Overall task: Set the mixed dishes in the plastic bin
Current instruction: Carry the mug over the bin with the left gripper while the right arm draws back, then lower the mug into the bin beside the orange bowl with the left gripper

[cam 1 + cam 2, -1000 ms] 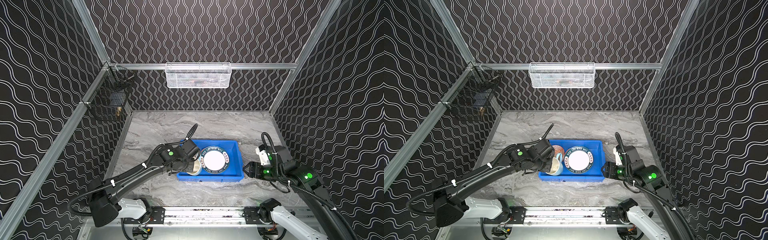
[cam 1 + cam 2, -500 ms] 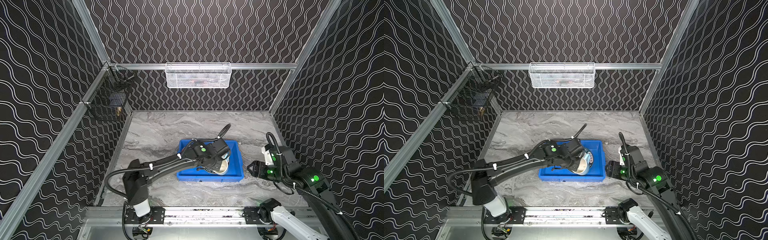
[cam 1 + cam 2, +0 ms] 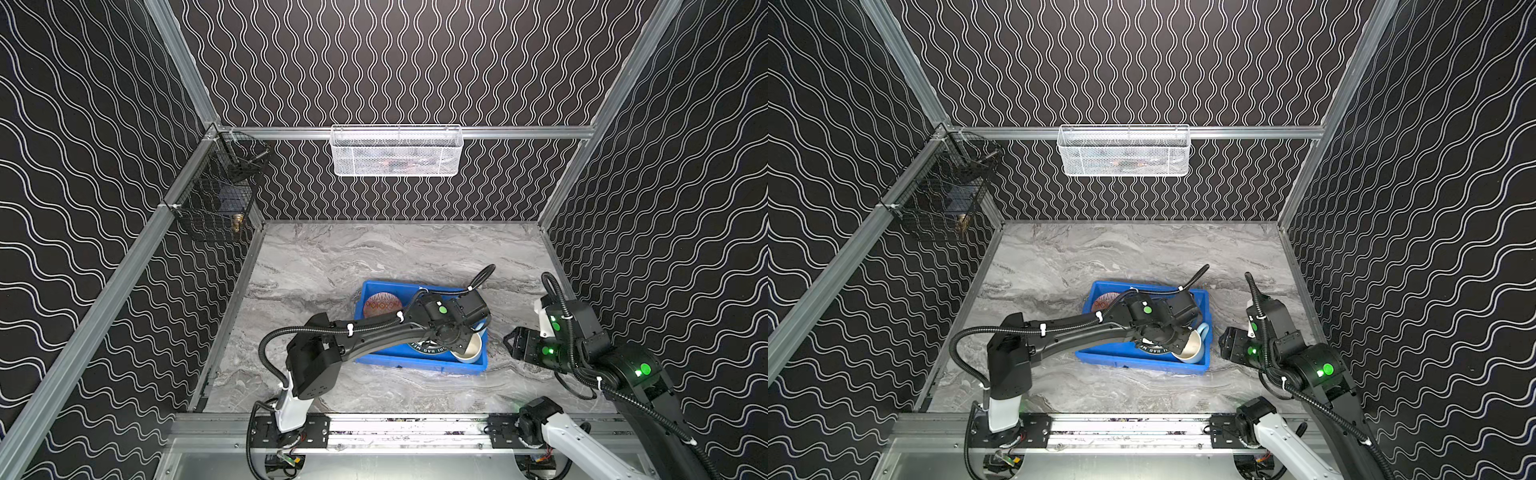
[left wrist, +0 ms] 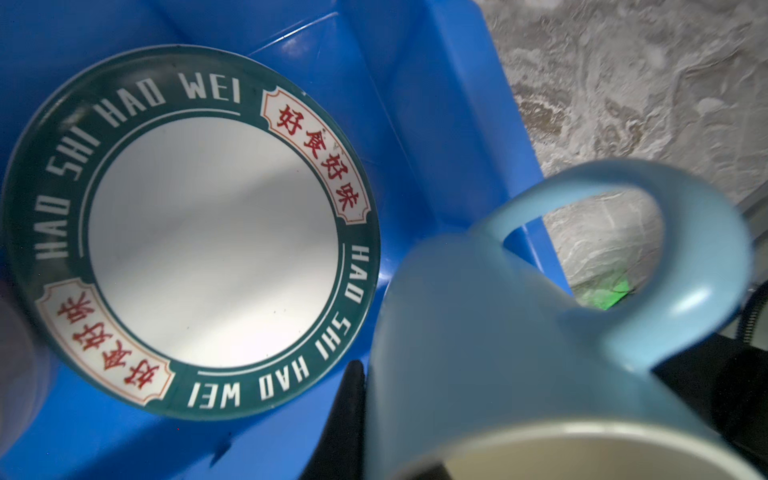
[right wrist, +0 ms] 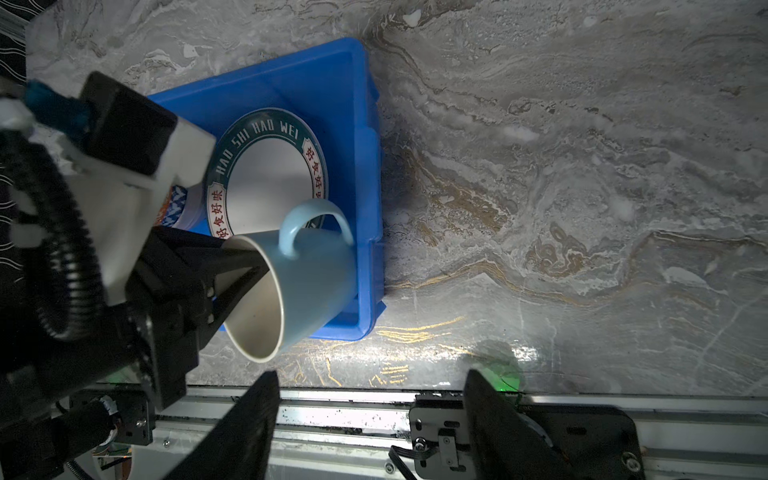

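left gripper clamped on the rim of the pale blue mug, one finger inside the mouth, the other outside on the wall. mug tipped well over: cream-coloured mouth faces back toward the left arm, handle turned upward. it hangs over the near right corner of the blue plastic bin; whether its base touches the bin floor, cannot tell. left arm stretches across the bin from the left in both top views and covers much of its inside. in the bin: white plate with lettered dark-green rim lying flat, just beside the mug, clear in both wrist views. lavender/orange-patterned bowl in the bin's far left corner, well apart from the mug; in the right wrist view it sits just beside the plate's rim. right gripper spread wide, nothing between the jaws, hovering well above the grey marble tabletop just outside the bin's right end wall and pointing toward it. bin rests on the tabletop near the front, about centre. white wire-mesh basket hangs on the rear wall, black wire basket on the left wall, both well apart from the bin.
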Action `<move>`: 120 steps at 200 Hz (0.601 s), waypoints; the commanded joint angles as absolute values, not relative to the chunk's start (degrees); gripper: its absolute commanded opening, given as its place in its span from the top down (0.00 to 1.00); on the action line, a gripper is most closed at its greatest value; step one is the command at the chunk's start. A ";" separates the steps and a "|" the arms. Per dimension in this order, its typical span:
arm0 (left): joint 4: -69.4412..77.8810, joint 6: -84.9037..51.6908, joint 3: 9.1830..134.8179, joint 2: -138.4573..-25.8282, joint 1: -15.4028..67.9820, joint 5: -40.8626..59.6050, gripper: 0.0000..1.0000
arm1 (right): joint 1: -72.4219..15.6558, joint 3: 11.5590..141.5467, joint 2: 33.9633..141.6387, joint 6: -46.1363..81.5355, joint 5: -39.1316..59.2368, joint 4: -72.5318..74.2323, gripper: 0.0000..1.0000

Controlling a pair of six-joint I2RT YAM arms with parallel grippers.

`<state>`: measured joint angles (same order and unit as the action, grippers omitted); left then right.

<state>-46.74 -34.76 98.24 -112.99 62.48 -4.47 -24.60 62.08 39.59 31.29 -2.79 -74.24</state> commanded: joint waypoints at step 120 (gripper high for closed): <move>-46.71 -33.40 96.06 -116.03 62.58 -2.78 0.90 | -24.60 60.80 36.25 33.40 -5.96 -78.31 0.28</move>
<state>-44.93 -35.05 95.96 -115.22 62.48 -2.94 -24.60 60.93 36.47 32.47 -5.26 -77.28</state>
